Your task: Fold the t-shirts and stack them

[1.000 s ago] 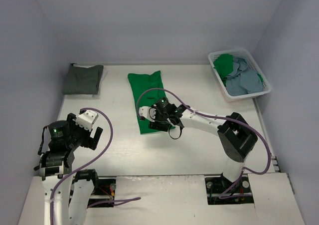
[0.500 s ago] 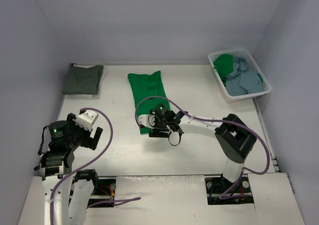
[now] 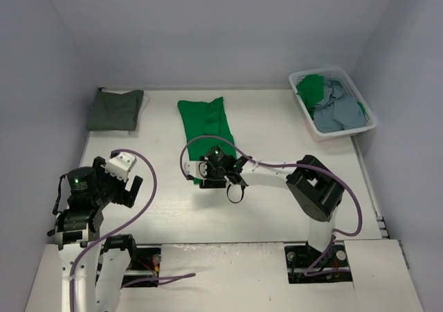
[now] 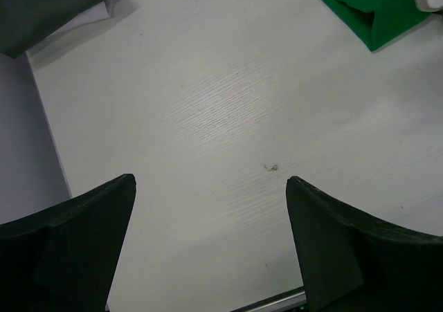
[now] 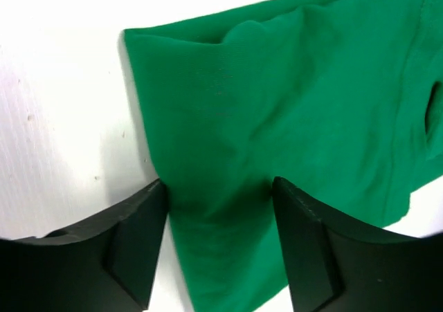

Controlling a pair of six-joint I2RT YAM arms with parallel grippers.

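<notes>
Straddles the near end of the folded bright green t-shirt (image 3: 203,122) with the right gripper (image 5: 216,184), fingers apart on either side of the cloth and not clamped. Lies lengthwise mid-table. Hangs the left gripper (image 4: 209,184) wide open and empty above the table's (image 4: 228,104) near-left part. Shows a folded dark grey-olive t-shirt (image 3: 115,109) at the far-left corner.
</notes>
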